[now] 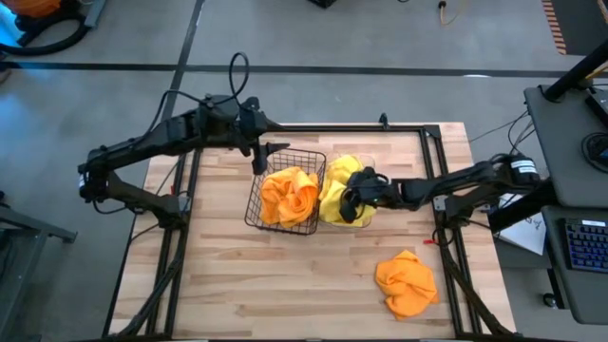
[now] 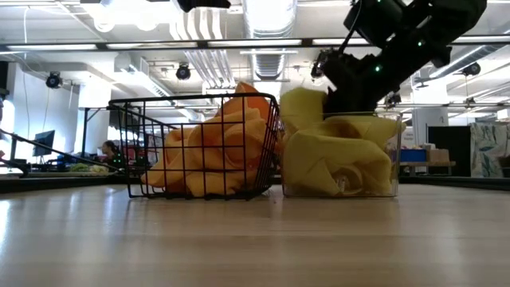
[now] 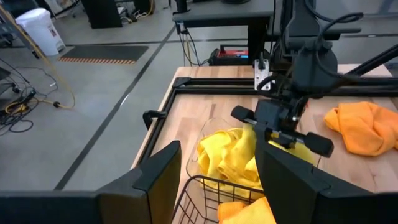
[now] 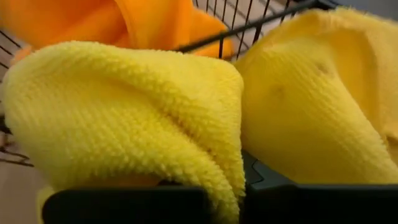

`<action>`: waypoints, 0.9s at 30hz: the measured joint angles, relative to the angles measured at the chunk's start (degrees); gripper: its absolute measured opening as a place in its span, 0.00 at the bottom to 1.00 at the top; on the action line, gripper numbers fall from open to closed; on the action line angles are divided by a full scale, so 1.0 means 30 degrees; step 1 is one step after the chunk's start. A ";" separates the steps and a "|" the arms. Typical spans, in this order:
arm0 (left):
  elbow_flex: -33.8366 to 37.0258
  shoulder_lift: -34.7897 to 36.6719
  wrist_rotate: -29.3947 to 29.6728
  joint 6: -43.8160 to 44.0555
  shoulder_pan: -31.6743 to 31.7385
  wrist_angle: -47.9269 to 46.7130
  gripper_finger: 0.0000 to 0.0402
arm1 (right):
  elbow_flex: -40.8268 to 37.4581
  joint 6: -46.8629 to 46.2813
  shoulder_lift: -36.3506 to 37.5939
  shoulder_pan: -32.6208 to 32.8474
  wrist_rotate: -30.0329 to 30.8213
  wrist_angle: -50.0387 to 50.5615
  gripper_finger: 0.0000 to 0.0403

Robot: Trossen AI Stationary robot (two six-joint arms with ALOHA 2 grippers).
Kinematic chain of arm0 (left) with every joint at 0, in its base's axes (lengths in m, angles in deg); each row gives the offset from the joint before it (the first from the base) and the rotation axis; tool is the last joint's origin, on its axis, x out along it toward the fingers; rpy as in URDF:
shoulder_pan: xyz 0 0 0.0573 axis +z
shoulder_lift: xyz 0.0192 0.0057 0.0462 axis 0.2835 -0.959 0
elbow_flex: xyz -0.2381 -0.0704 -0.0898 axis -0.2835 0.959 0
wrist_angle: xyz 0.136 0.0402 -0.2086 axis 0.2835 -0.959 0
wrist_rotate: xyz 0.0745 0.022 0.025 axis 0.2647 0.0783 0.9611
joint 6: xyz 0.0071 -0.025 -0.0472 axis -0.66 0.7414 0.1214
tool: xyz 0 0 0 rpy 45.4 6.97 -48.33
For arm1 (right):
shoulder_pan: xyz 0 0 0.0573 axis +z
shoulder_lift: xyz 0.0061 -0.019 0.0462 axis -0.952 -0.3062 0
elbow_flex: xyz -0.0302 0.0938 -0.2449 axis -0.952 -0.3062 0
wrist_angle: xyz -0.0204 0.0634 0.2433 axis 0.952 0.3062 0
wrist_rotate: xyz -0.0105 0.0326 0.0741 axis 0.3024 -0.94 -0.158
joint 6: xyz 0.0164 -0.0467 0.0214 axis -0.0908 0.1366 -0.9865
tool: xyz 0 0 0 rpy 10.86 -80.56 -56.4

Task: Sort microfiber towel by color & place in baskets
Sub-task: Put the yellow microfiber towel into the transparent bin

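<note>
A black wire basket [image 1: 285,201] [image 2: 199,147] holds orange towels [image 1: 290,195]. Beside it, on its right, a clear plastic bin [image 2: 339,159] is heaped with yellow towels [image 1: 334,198] [image 3: 227,155]. My right gripper [image 1: 353,199] [image 2: 351,96] is low over this bin, shut on a yellow towel [image 4: 137,106]. My left gripper [image 1: 264,157] [image 3: 224,186] hovers open above the wire basket's far left corner and touches nothing. One orange towel [image 1: 407,282] [image 3: 364,127] lies crumpled on the table near the right front. My right gripper pinches a fold of the yellow towel [image 4: 227,180] between its two fingers, reaching in from the table's right and slanting down. The towel bulges out in front of the fingers and rests on the heap in the clear bin.
The two bins stand side by side at the table's middle. A black metal frame [image 1: 432,171] runs along the far, left and right edges. Bare wood stretches across the near half [image 1: 285,285], apart from the loose orange towel.
</note>
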 joint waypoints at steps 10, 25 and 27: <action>0.1274 -0.0233 -0.0036 0.0148 -0.0677 0.0804 0.47 | 0.0000 -0.0318 0.0765 0.0000 0.0075 0.0636 0.22; 0.6957 0.2625 0.0281 0.1867 -0.3474 0.6096 0.47 | 0.0015 -0.2669 0.6157 0.0007 -0.2014 0.6126 0.56; 0.7684 0.3065 0.1052 0.2081 -0.3814 0.6526 0.47 | 0.0015 -0.2391 0.6644 0.0000 -0.2013 0.5776 0.55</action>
